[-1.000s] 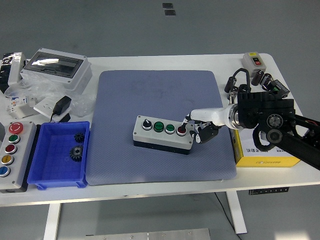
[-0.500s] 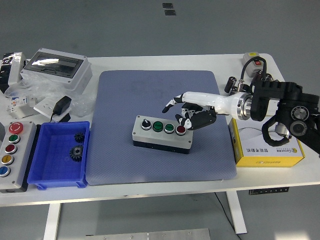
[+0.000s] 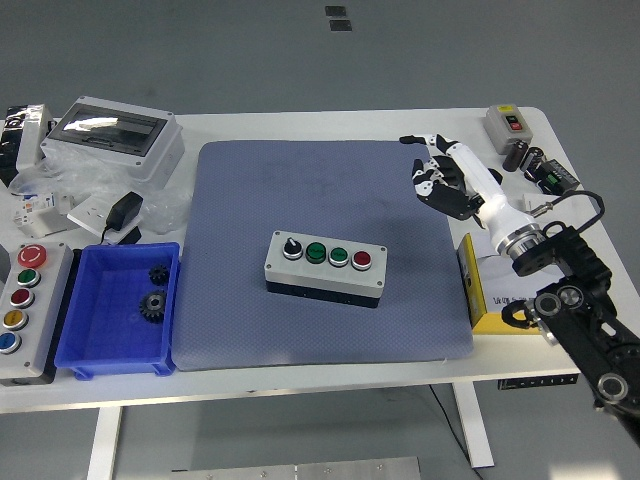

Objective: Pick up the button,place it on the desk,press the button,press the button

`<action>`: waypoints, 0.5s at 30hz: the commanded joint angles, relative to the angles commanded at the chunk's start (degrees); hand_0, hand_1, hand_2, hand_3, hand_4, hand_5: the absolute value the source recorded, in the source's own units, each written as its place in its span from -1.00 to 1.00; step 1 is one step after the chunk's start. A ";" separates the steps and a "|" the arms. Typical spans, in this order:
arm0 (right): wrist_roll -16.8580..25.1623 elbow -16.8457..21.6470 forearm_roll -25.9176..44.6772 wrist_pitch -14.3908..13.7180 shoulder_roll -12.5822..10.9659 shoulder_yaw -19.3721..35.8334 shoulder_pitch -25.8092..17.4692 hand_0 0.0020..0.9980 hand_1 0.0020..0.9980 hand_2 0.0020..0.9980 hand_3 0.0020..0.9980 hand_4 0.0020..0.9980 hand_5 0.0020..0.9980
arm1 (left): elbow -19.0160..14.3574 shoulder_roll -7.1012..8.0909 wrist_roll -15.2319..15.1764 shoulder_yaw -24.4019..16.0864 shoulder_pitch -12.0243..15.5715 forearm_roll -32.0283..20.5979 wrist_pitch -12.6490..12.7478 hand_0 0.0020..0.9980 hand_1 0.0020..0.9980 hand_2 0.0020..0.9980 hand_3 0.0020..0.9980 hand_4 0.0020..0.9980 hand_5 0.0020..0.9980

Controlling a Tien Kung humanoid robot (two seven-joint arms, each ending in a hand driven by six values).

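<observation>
Button box (image 3: 325, 266), grey with a dark base, sits on the blue-grey mat (image 3: 320, 200) just below the middle of the frame, carrying a black rotary knob, two green buttons and one red button (image 3: 361, 259) in a row from left to right. Nothing touches it. The robot's right hand (image 3: 445, 178) hangs over the mat's upper right corner, well apart from the box, its white-backed fingers (image 3: 420, 141) loosely curled, one stretched out toward the left, and holding nothing; its black arm runs down to the lower right corner of the frame, passing over a yellow box (image 3: 520, 312) at the mat's right edge. Over at the left a blue bin (image 3: 95, 345) holds two dark gears (image 3: 152, 305), with a second, bigger control station (image 3: 25, 300) (red, green, yellow and blue buttons) beside it at the frame's left edge. A grey enclosure with a clear lid (image 3: 112, 135) lies at upper left, a black adapter (image 3: 125, 210) just below it, and a small switch box (image 3: 508, 122) at upper right.
</observation>
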 joint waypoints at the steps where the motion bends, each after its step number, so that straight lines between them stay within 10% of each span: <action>1: 1.94 -1.24 1.39 -2.28 0.32 0.34 -1.09 -0.46 -0.26 0.03 0.48 0.02 -0.45 | 0.00 -0.02 -0.04 0.01 -0.07 0.01 0.00 0.21 0.20 0.05 0.18 0.20 -0.52; 2: 3.55 -2.32 2.70 -4.06 0.59 0.66 -1.85 -0.46 -0.26 0.03 0.48 0.02 -0.45 | 0.00 -0.05 -0.07 0.04 -0.13 0.01 -0.02 0.21 0.20 0.05 0.18 0.20 -0.52; 3: 5.18 -3.04 3.99 -5.85 0.81 0.97 -2.36 0.21 0.31 0.37 0.53 0.45 -0.10 | 0.00 -0.08 -0.08 0.10 -0.17 0.01 -0.03 0.21 0.20 0.05 0.18 0.20 -0.52; 8: 10.28 -3.67 8.56 -11.11 1.30 2.38 -3.47 0.21 0.31 0.37 0.53 0.45 -0.10 | 0.00 -0.32 0.30 0.18 -0.24 1.21 -0.23 0.21 0.20 0.05 0.18 0.20 -0.52; 9: 10.65 -3.75 9.27 -11.41 1.26 2.50 -3.55 0.65 0.76 0.81 0.95 0.78 0.36 | 0.00 -0.37 0.38 0.10 -0.25 1.35 -0.22 0.21 0.20 0.06 0.18 0.21 -0.51; 14: 11.67 -4.21 12.51 -11.74 0.83 2.56 -3.69 0.65 0.76 0.81 0.95 0.78 0.36 | 0.00 -0.41 0.45 0.17 -0.49 1.10 -0.17 0.21 0.20 0.06 0.18 0.21 -0.51; 15: 11.75 -4.31 12.88 -11.74 0.73 2.35 -3.57 0.88 0.95 1.00 1.00 0.98 0.75 | 0.00 -0.35 0.46 0.16 -0.57 1.09 -0.19 0.21 0.20 0.06 0.18 0.21 -0.51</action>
